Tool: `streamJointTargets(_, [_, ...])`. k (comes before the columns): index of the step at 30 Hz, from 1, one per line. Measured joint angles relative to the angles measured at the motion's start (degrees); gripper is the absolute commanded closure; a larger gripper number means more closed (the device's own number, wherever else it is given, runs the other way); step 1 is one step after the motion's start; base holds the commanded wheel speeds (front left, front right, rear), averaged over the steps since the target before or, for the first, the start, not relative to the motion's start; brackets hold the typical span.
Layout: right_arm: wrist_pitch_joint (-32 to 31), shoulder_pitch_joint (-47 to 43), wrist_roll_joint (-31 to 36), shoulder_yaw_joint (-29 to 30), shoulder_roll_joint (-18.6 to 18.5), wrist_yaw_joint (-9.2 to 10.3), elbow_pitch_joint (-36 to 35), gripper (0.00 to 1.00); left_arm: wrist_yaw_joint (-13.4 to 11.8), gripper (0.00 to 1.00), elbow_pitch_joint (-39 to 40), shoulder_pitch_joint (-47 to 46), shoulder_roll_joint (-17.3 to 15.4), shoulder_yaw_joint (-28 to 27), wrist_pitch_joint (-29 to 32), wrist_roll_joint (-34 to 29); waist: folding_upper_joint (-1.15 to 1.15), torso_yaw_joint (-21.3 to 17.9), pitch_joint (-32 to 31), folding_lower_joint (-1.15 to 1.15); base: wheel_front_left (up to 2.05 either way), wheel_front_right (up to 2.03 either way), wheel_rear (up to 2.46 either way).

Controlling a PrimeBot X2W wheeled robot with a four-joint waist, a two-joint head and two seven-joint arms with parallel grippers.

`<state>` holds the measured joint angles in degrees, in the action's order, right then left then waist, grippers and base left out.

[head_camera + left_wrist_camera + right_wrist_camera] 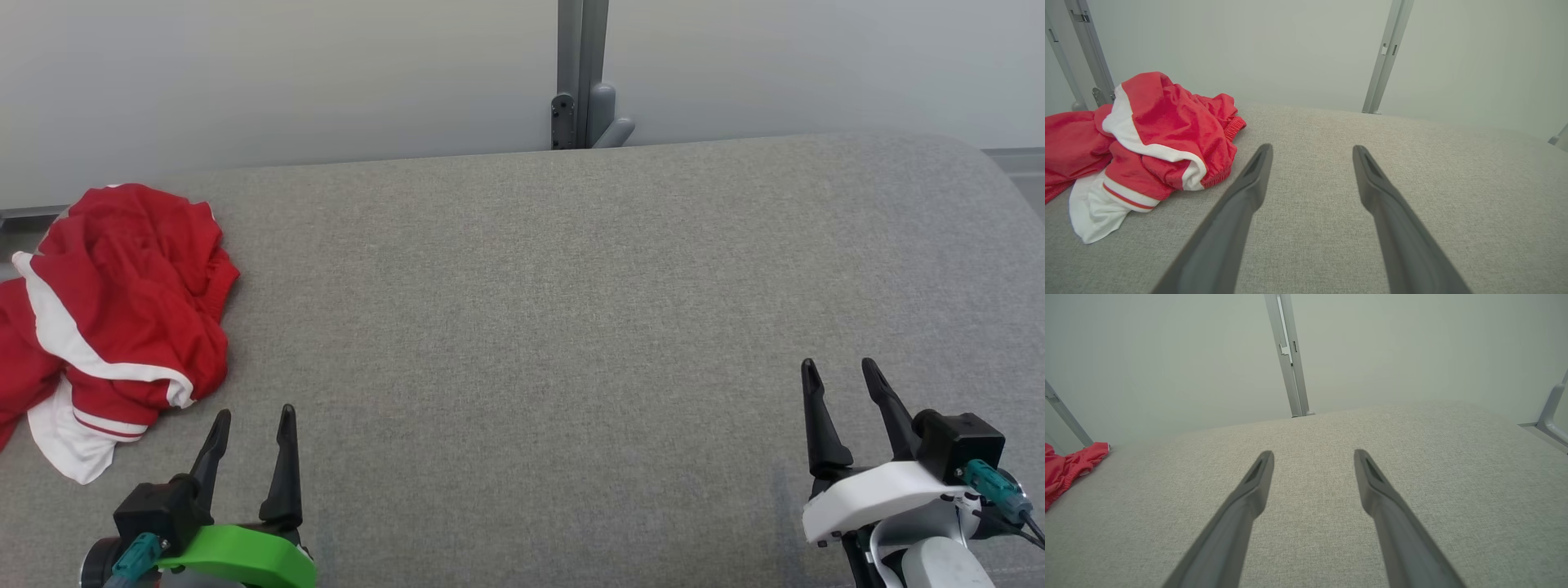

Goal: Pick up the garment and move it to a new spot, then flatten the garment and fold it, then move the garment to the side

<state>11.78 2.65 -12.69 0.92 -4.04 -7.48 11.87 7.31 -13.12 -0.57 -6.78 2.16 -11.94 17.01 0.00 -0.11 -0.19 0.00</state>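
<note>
- The garment (122, 302) is a crumpled heap of shiny red cloth, bunched into soft folds and not laid flat anywhere.
- A broad white band curves across its front, and a white panel with a thin red stripe spills out at its near, lower edge.
- In the left wrist view the garment (1159, 134) shows a gathered, ribbed red hem on the side toward the middle of the table. More red cloth trails away on the left side of the heap.
- It lies at the far left of the table (571, 327), and part of it runs out of the head view at the left edge.
- The table is covered in plain grey woven fabric and has a rounded far right corner.
- The left pincer (254, 410) hovers just beside the garment's near edge, apart from it. Its two dark fingers are spread wide with nothing between them.
- The left wrist view shows grey fabric in the gap of the left pincer (1311, 147), with the heap off to one side.
- The right pincer (839, 363) is well apart from the garment, over the right side of the table. It too is spread wide and holds nothing.
- Behind the table stands a pale wall (326, 73) with a grey metal post (581, 73).
</note>
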Motion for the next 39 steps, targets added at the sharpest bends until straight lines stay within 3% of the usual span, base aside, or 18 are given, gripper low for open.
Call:
streamJointTargets(30, [3.2,-0.6,12.2,1.0,0.7,-0.01,0.0,0.0,0.1,0.0,-1.1,0.8,0.0,0.0,-3.1,-10.2,0.0,-0.2,0.0,0.0,0.0,0.0,0.0])
streamJointTargets(39, [3.3,-0.8,12.4,0.8,0.8,-0.01,0.1,0.0,0.1,0.0,-1.1,0.9,0.0,-0.1,-3.1,-10.3,0.0,0.6,-0.1,0.0,0.0,0.0,0.0])
